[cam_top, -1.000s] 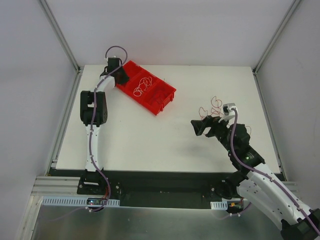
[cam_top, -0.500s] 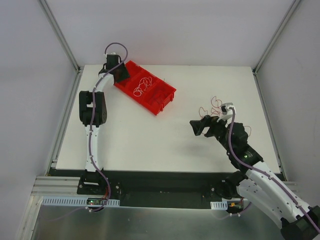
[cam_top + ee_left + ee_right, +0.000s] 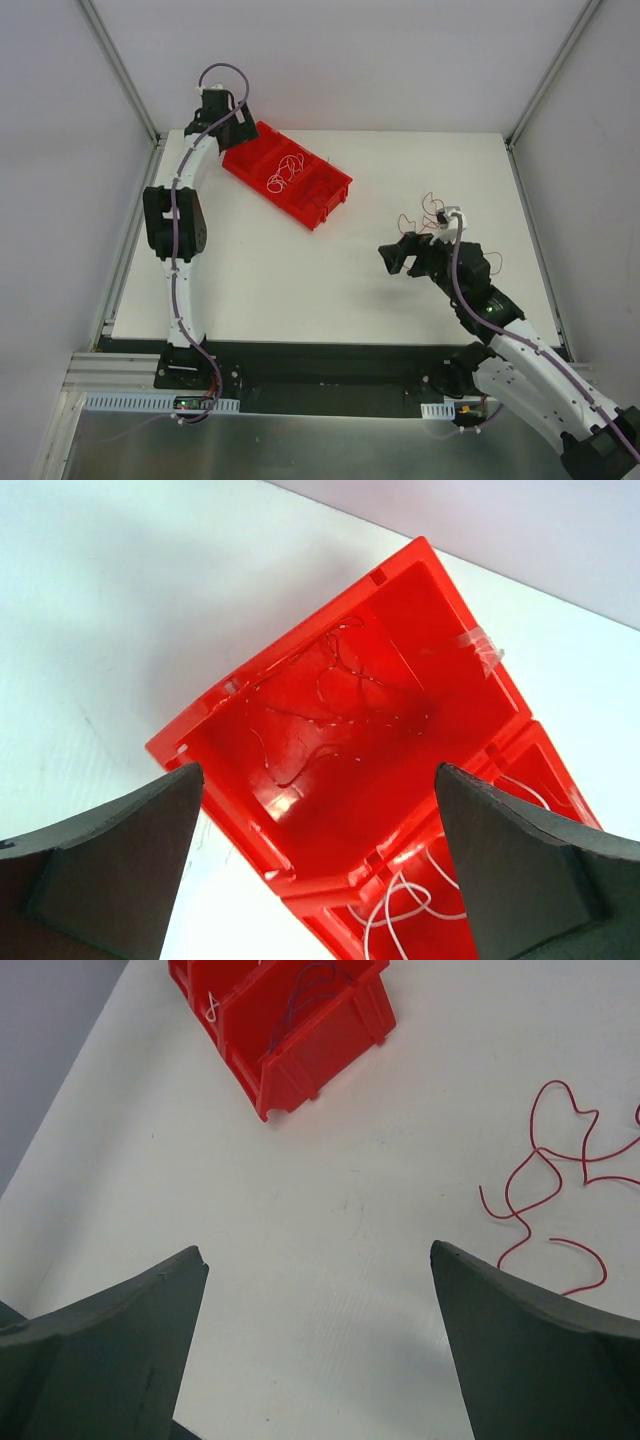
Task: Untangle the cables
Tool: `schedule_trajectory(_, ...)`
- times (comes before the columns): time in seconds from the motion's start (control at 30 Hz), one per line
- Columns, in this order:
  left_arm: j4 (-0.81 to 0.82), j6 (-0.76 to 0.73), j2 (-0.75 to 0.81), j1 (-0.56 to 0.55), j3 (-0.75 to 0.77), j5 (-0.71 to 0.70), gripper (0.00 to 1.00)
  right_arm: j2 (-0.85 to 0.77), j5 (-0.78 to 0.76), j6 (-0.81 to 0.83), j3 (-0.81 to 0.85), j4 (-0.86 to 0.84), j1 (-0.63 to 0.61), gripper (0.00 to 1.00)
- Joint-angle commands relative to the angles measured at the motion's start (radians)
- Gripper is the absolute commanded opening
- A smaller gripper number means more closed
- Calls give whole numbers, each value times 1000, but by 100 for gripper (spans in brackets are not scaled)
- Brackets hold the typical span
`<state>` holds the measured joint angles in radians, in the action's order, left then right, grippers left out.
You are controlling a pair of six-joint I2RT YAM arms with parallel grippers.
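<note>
Tabletop [image 3: 300,280], white, fills the middle of my overhead view, with both arms bolted at its near edge. My left arm [image 3: 178,230] stretches up the left side to the far left corner. My right arm [image 3: 520,350] leans in from the near right and bends toward the centre right of the table. A red bin [image 3: 325,205] with several compartments lies at an angle near the far left corner, well apart from the right arm. The left gripper [image 3: 238,128] hangs above the bin's far left end. Its wrist camera looks down into the end compartment and shows two dark fingers [image 3: 110,860] spread wide with nothing between them. The right gripper [image 3: 398,252] hovers over the table, its fingers [image 3: 100,1350] likewise spread wide and holding nothing. The cables [image 3: 428,212] are in two places. Thin curly red strands [image 3: 540,1175] lie loose on the table just beyond the right gripper and to its right, touching neither finger. Inside the bin, very fine strands [image 3: 330,705] lie on the floor of the end compartment under the left gripper, too thin for me to be sure of their colour. Whitish strands [image 3: 410,910] curl in the next compartment along, and from above they show as a small pale knot near the bin's middle
</note>
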<state>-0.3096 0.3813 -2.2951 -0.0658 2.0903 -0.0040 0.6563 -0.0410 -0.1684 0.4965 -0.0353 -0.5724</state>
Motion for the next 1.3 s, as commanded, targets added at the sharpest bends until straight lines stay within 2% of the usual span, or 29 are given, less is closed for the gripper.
schedule_trajectory(0.0,-63,-25,178,-8,-8,-57,99,55,-40,-3,106,142,5,97)
schedule_trajectory(0.17,-86,19,403,-29,-192,-41,99,209,-198,-37,278,369,48,97)
schedule_trajectory(0.33,-62,100,661,-107,-494,50,99,357,-166,-77,361,443,207,97)
schedule_trajectory(0.43,-54,94,779,-198,-633,77,98,443,-71,-115,360,414,310,94)
schedule_trajectory(0.6,-39,56,1002,-330,-856,244,93,629,84,19,396,327,315,81)
schedule_trajectory(0.67,-8,51,1123,-374,-964,341,91,678,98,64,392,272,307,77)
schedule_trajectory(0.73,1,65,1213,-417,-1070,374,91,719,67,87,389,212,292,74)
schedule_trajectory(0.83,36,114,1313,-474,-1215,420,91,801,8,112,434,210,257,65)
schedule_trajectory(1.03,43,151,1415,-506,-1314,434,91,881,-218,158,494,227,171,59)
schedule_trajectory(1.13,38,140,1444,-506,-1319,400,92,933,-241,153,527,236,166,56)
schedule_trajectory(1.27,35,136,1451,-506,-1297,409,93,994,-269,122,567,264,160,43)
